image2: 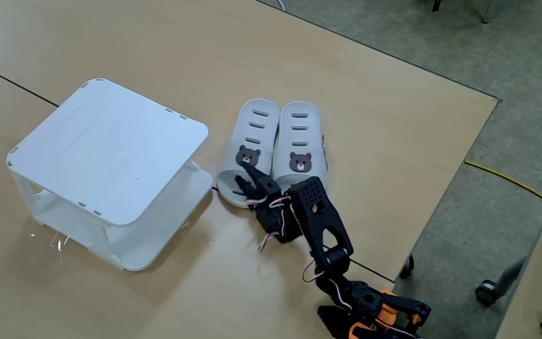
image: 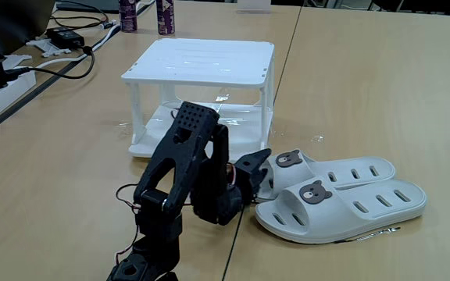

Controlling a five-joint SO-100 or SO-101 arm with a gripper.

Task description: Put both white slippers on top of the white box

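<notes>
**Arm reaches the toe of the slipper nearer the box**

The fingers (image: 262,165) look spread at the bear-badge end of one slipper (image2: 249,153), gripping nothing yet. Both slippers (image: 342,199) lie side by side on the surface (image: 381,94). They look light, rubbery and bendy; the bear-badge strap seems the best hold. Beyond stands the box (image: 200,62), its top bare. The high view shows that whole top; the low view shows the box's lower shelf.
</notes>
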